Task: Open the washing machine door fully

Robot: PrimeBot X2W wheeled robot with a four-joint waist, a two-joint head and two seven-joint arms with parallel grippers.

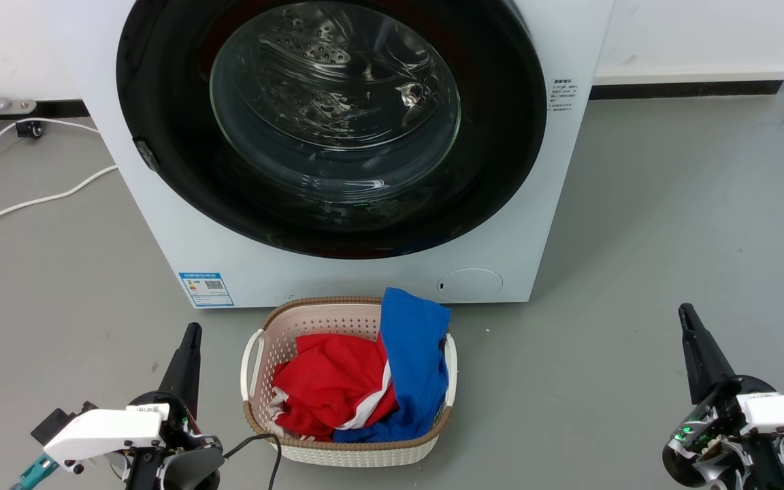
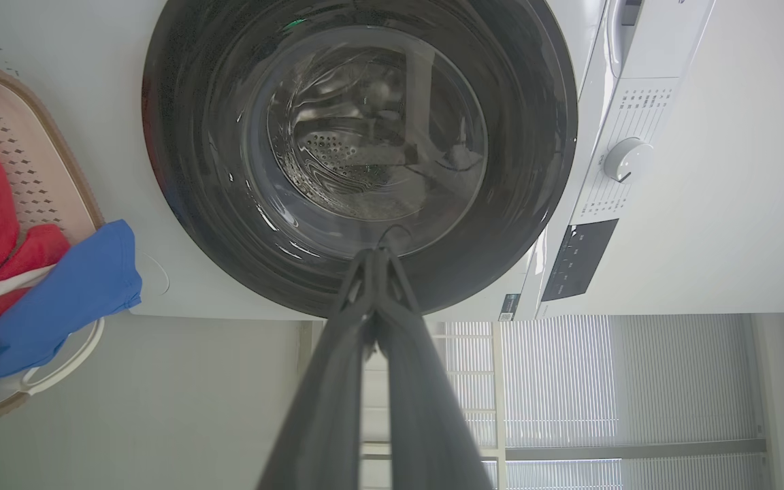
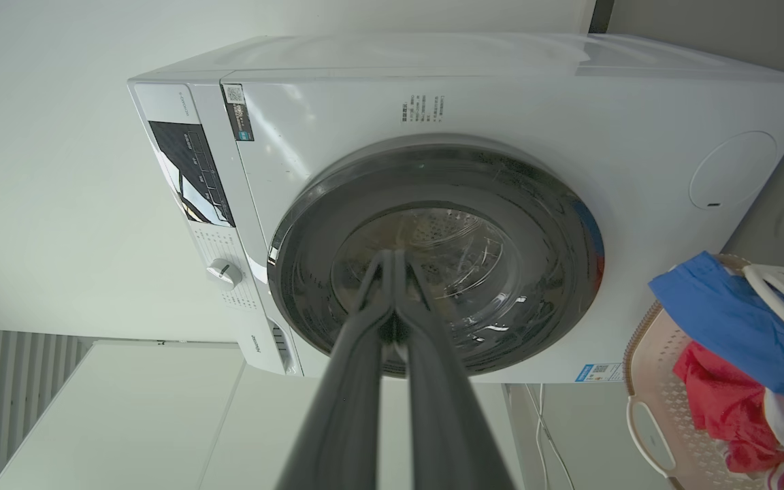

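The washing machine door (image 1: 487, 170) is a big glossy black disc with a clear glass bowl in its middle, lying flat against the white washer front. It shows too in the left wrist view (image 2: 229, 224) and the right wrist view (image 3: 555, 272). My left gripper (image 1: 192, 331) sits low at the left, shut and empty, well short of the washer. Its fingertips (image 2: 373, 255) meet. My right gripper (image 1: 685, 311) rests at the lower right, shut with nothing held, tips touching (image 3: 390, 255).
A woven laundry basket (image 1: 297, 309) with red and blue clothes stands on the grey floor right before the washer, between my arms. A small round white filter cover (image 1: 469, 284) sits low on the washer. White cables (image 1: 31, 201) trail at the left.
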